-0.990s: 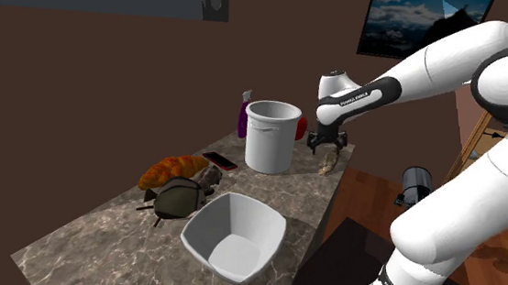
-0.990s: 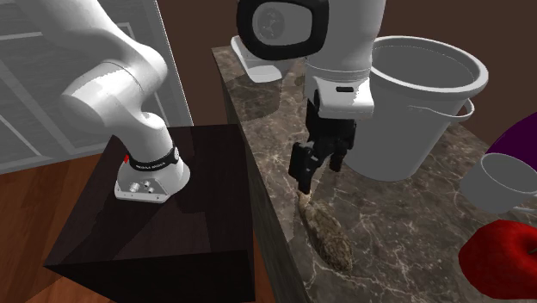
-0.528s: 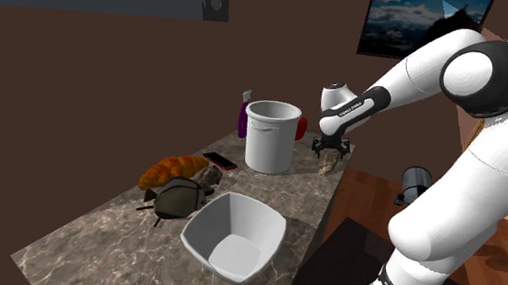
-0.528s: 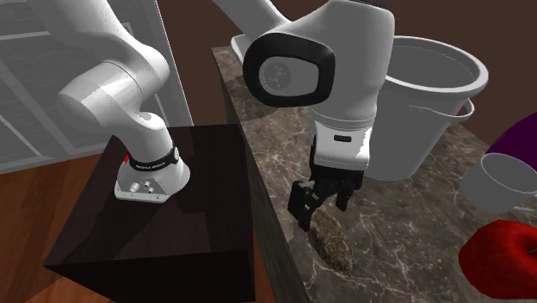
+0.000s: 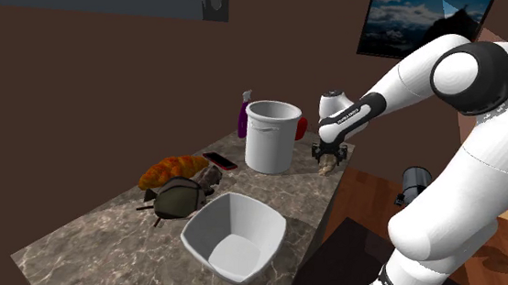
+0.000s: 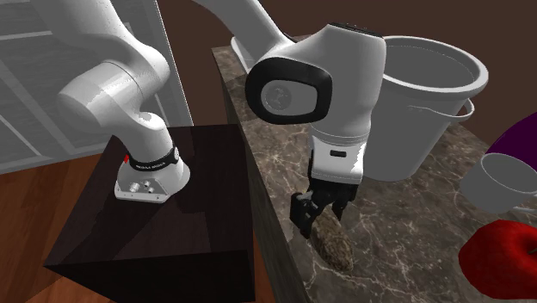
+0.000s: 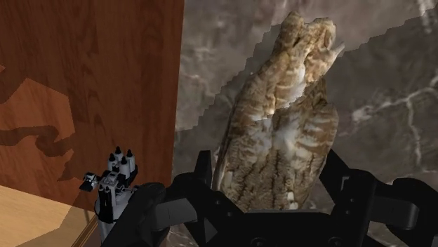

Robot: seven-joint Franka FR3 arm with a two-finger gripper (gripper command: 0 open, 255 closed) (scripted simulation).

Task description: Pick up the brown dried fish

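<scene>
I held my gripper wide astride the fish, at the bucket's four o'clock in the shoulder view, so that closing should pinch its narrow flanks.

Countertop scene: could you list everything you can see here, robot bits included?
counter: one, marbled brown-grey, carries most items
dried fish: one, brown, counter edge nearest the stand
bucket: one, white, beside the fish
bowl: one, white, shoulder view's foreground
bread: one, orange-brown, behind the bowl
dark green lump: one, between bread and bowl
phone: one, dark and red, near the bucket
bottle: one, purple, behind the bucket
apple: one, red, past the fish
cup: one, white, beside the apple
picture: one, on the wall
stand: one, black box
arm: one, white
pincer: one, black, open, straddling the fish
</scene>
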